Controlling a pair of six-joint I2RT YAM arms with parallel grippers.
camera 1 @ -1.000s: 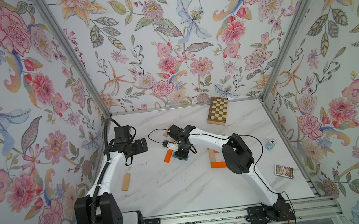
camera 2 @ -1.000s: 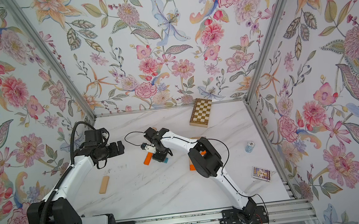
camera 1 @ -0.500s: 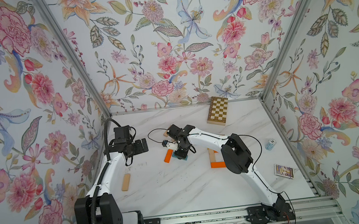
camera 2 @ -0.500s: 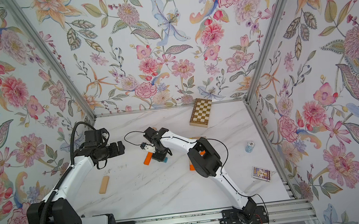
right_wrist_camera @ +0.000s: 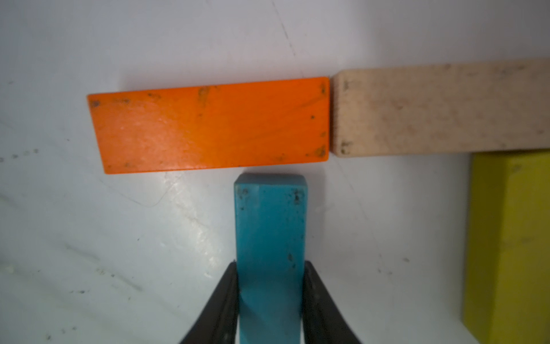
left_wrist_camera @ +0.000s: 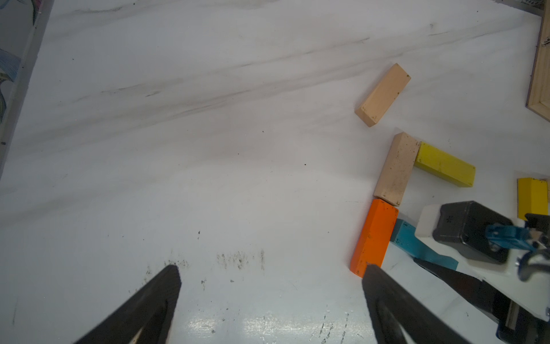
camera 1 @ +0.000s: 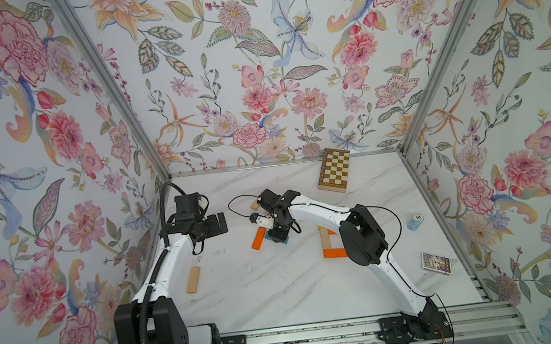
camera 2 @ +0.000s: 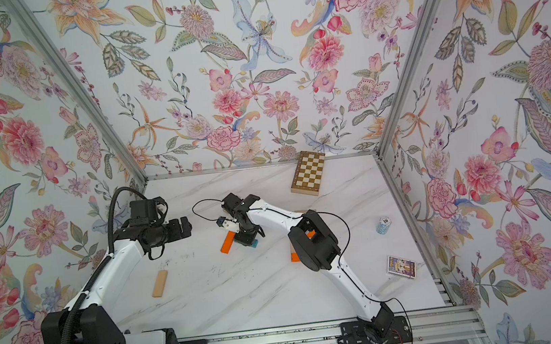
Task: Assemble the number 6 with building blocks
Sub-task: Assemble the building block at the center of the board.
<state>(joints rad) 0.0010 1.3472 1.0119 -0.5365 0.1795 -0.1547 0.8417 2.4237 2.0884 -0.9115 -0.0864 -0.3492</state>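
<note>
In a top view: right pincer (camera 1: 277,237) down at the counter (camera 1: 280,285), placing step by my judgement — posture unchanged from a second ago. Left wrist: left pincer (left_wrist_camera: 270,268) spread wide, empty. Right wrist: clamped on the teal block (right_wrist_camera: 269,232), which juts ahead of the tips, just short of the orange block (right_wrist_camera: 208,125) — next, nudge flush, release.

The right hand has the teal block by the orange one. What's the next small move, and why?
Probably open the right hand and release: the teal block seems to lie flat on the table, end-on beside the orange block, barely apart.
</note>
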